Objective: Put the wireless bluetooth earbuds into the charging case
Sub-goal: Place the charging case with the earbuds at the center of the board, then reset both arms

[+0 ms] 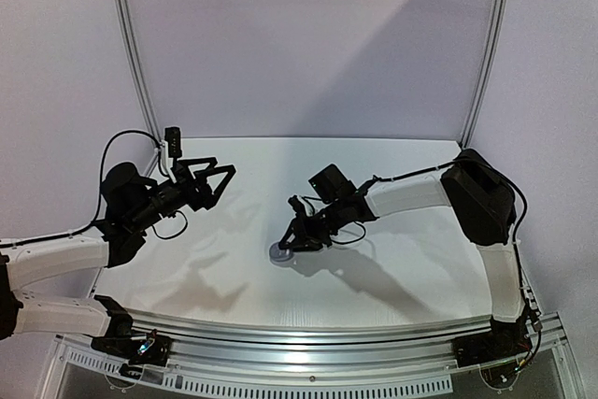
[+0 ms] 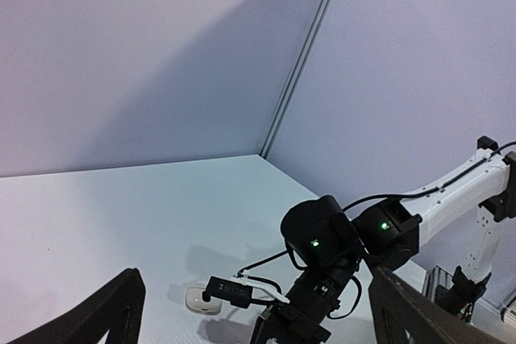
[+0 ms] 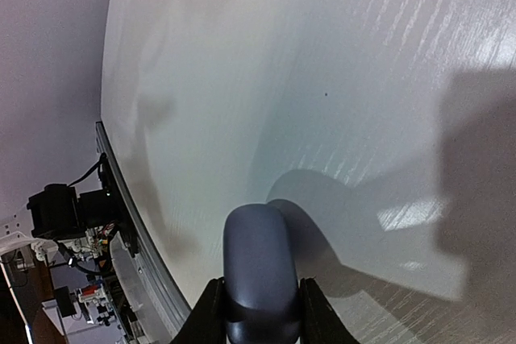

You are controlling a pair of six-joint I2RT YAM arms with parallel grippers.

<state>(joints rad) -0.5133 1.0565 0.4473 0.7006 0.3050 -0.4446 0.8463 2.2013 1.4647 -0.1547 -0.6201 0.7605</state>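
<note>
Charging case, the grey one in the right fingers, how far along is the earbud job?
Done: nothing confirmable; no earbuds show in any view and the grey case looks shut. In hand: the right fingers clamp that case down by the table. The left fingers stand open, empty, raised. Remaining: unclear, since the case's inside is hidden.

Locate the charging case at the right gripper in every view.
Top external: charging case at the centre of the table, under the right gripper.
Left wrist: bottom centre, mostly hidden by the right gripper.
Right wrist: bottom centre, clamped between the fingers.
Shared landmark: the right gripper, beside the case everywhere.
</note>
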